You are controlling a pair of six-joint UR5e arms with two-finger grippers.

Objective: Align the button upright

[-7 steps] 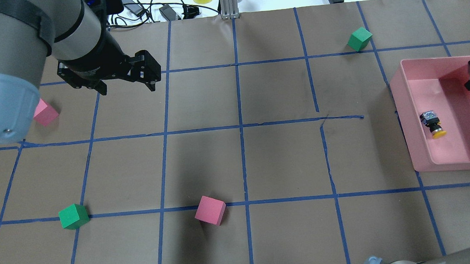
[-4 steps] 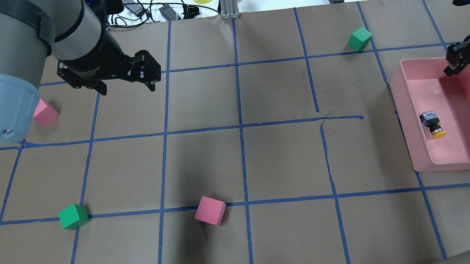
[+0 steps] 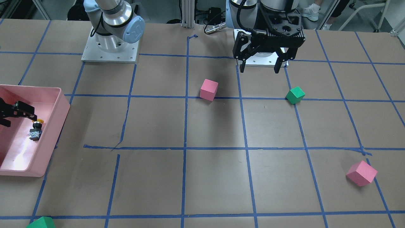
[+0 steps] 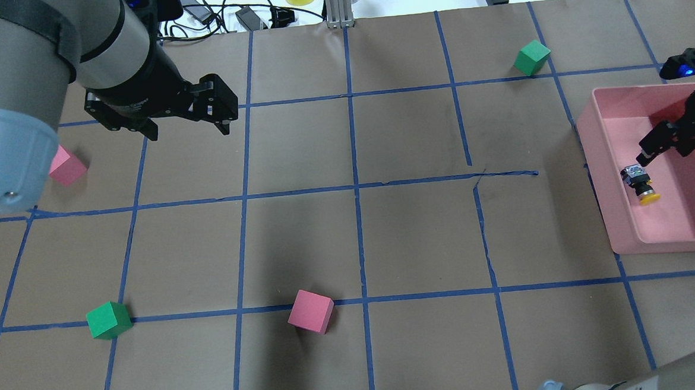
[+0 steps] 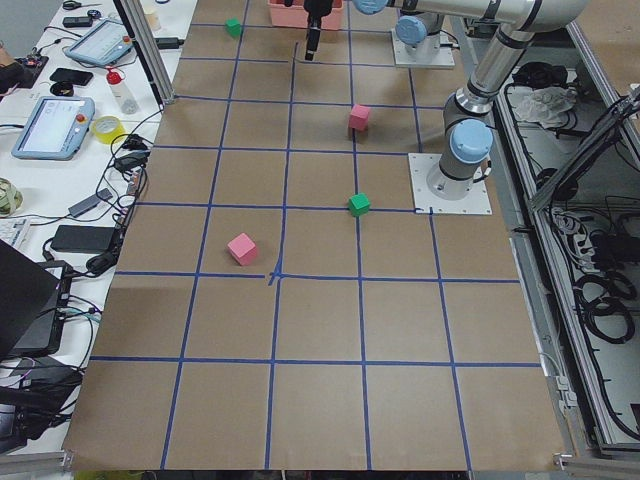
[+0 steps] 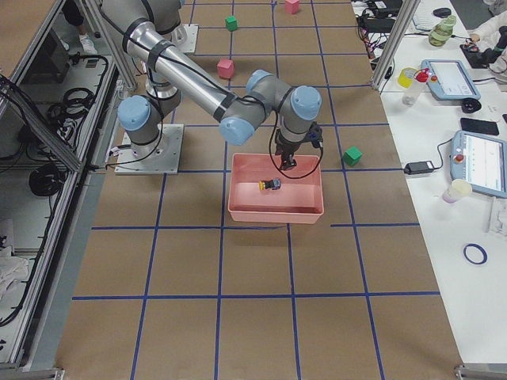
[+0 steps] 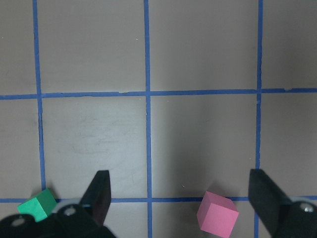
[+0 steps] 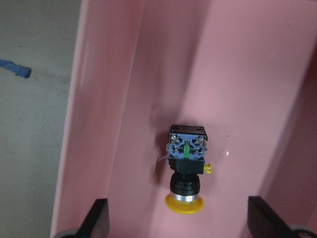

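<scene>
The counter (image 4: 421, 233) carries a pink tray (image 4: 595, 146) at its right edge. My right gripper (image 8: 181, 225) hovers inside the tray, wide open and empty, above the button (image 8: 185, 168), which lies on its side. I should straddle its black body squarely, clear of the cap, before closing.

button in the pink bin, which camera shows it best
The right wrist view: the button lies on its side, large and centred, yellow cap and contact block clear. Overhead and front-facing show it small, exterior right tiny; exterior left and left wrist miss it.
</scene>
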